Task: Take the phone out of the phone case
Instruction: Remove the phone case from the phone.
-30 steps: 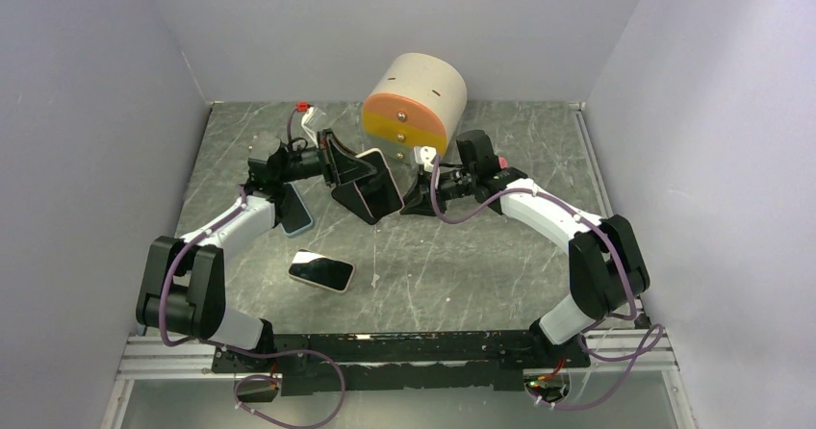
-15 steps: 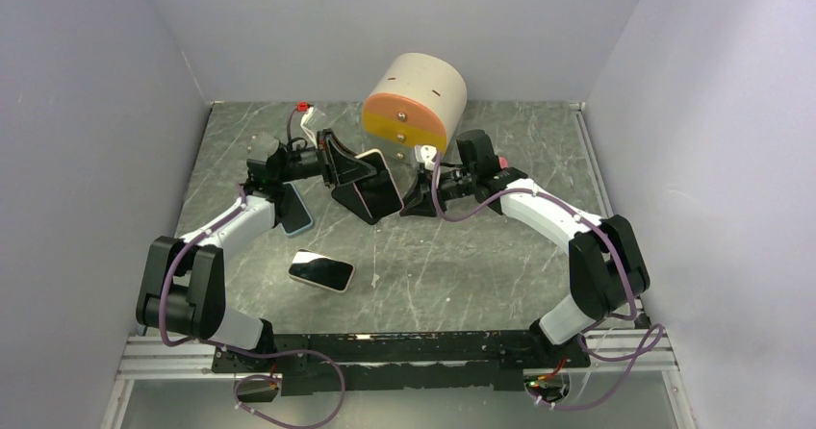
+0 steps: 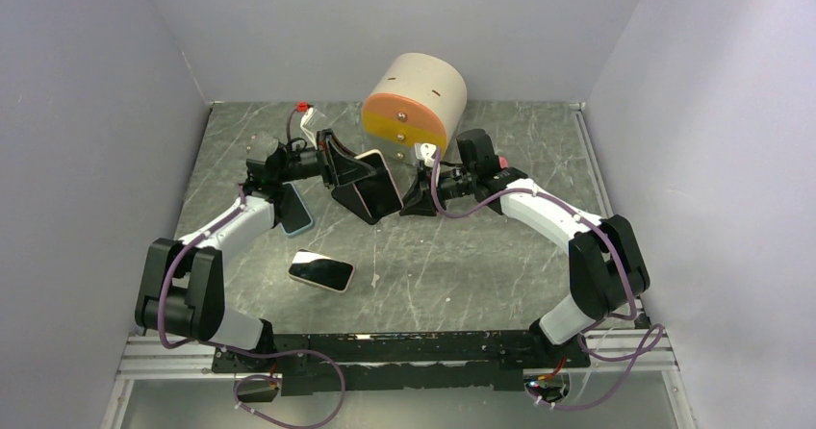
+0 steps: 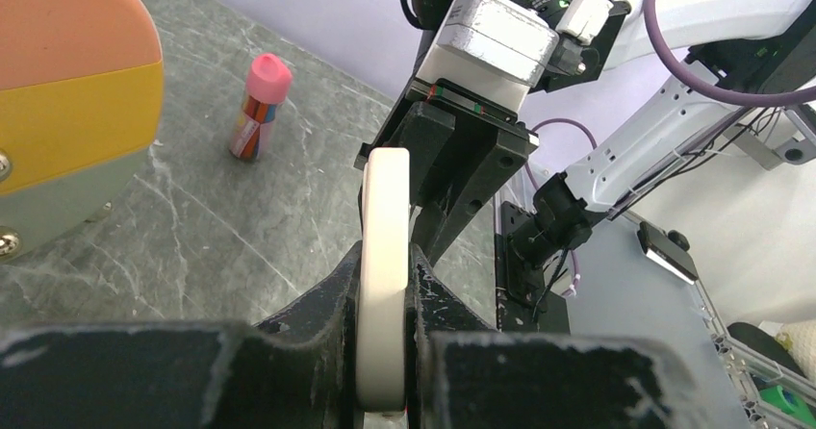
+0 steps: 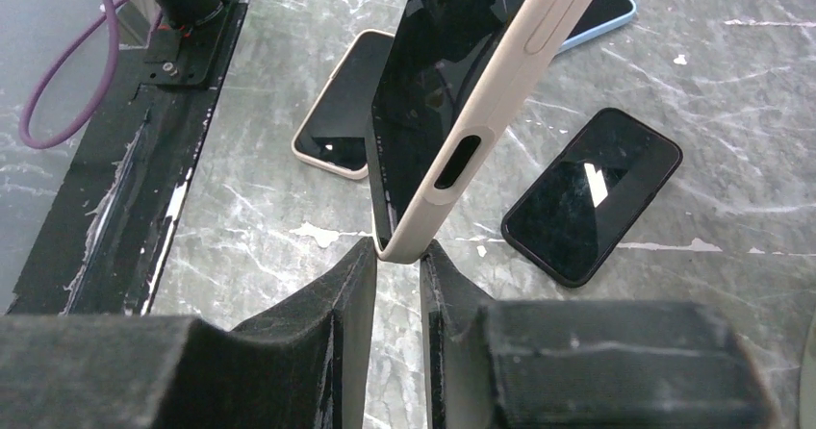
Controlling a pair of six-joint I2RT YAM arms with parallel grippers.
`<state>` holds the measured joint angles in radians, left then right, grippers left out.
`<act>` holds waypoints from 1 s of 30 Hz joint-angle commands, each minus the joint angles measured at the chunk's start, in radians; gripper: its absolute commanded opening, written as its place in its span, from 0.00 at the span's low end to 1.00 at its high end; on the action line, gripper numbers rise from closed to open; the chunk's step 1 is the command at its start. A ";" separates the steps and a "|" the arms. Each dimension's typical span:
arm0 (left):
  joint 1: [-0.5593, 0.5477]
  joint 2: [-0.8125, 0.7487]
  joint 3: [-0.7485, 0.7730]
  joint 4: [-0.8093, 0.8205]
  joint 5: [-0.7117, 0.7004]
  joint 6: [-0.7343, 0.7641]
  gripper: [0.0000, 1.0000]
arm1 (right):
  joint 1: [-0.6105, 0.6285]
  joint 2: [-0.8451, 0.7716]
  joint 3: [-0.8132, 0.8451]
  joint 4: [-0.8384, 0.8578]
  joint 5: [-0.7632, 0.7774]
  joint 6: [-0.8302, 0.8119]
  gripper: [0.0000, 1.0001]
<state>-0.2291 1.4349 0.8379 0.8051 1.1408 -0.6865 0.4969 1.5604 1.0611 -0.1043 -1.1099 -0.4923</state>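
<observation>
A phone with a black screen [image 5: 433,83] sits in a cream case [image 5: 520,54] and is held on edge above the table between the two arms [image 3: 373,181]. My left gripper [image 4: 385,256] is shut on the case's front and back; the case shows edge-on there [image 4: 385,208]. My right gripper [image 5: 396,251] comes from the right [image 3: 416,198], and its fingertips [image 5: 361,265] pinch the case's lower corner. The phone is still inside the case.
On the marble table [image 3: 462,265] lie a bare black phone [image 5: 592,193], a cream-cased phone [image 3: 321,271] and a blue-cased phone [image 3: 296,208]. A big cylinder with an orange and yellow face [image 3: 414,102] stands at the back. A pink-capped marker [image 4: 258,107] stands beside it.
Almost nothing. The held phone has tilted very slightly; both arms stay where they were with their grips unchanged.
</observation>
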 commanded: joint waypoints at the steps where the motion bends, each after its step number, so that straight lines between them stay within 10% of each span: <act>1: -0.015 -0.033 0.034 -0.002 0.041 0.031 0.02 | -0.001 -0.017 0.054 0.100 -0.060 0.002 0.24; 13: -0.015 -0.009 0.049 0.030 0.051 -0.029 0.02 | 0.001 -0.033 0.079 -0.022 -0.035 -0.200 0.00; 30: -0.026 0.101 0.059 0.421 0.178 -0.334 0.03 | 0.001 -0.020 0.234 -0.214 0.088 -0.449 0.00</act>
<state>-0.2317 1.5158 0.8696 1.0634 1.2098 -0.8383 0.4973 1.5509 1.1824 -0.3527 -1.0554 -0.7822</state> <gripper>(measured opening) 0.174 0.216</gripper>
